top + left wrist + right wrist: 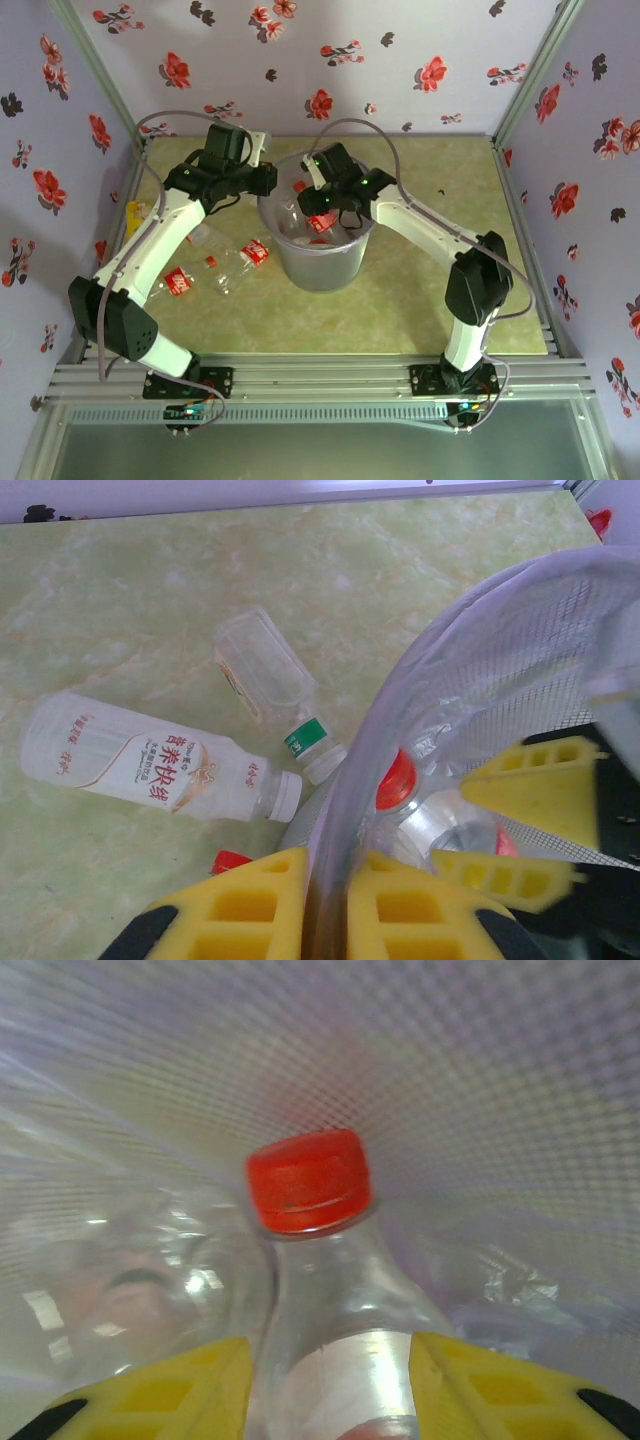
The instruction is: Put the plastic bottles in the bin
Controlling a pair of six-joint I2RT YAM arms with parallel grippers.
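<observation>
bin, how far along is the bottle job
Done: clear plastic beside a red-capped bottle suggests at least one is already in the bin. In hand: the right gripper is part open near the red-capped bottle inside it, while the left gripper clamps the rim. Left: several bottles lie on the table, including a white-capped bottle and a green-labelled bottle.

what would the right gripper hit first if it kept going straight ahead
Probably the red-capped bottle lying loose in the bin; depth is unclear.
</observation>
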